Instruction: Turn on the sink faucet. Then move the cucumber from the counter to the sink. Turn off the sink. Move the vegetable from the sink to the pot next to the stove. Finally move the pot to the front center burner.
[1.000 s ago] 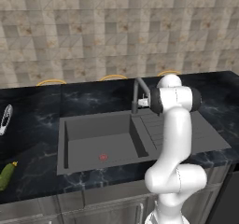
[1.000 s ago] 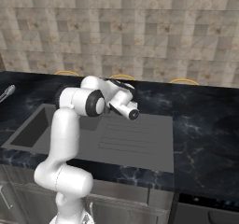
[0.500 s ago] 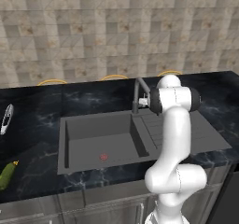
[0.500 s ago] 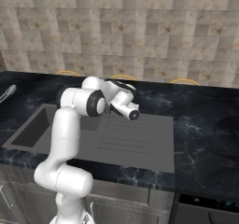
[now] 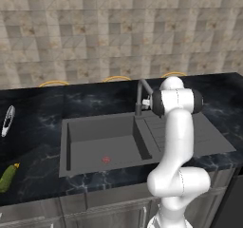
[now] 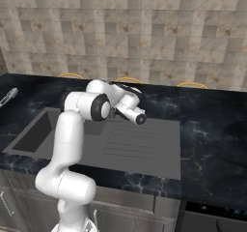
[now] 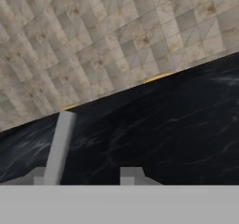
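At nine o'clock of the sink (image 5: pixel 95 137) lies the yellow-green, yellow-tipped cucumber (image 5: pixel 8 177); the gripper (image 7: pixel 86 175) finger spacing is unclear.

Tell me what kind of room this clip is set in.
A rendered kitchen, most likely: a black marble counter holds a sunken sink with a faucet, a cucumber lies near the edge, and tiles cover the wall.
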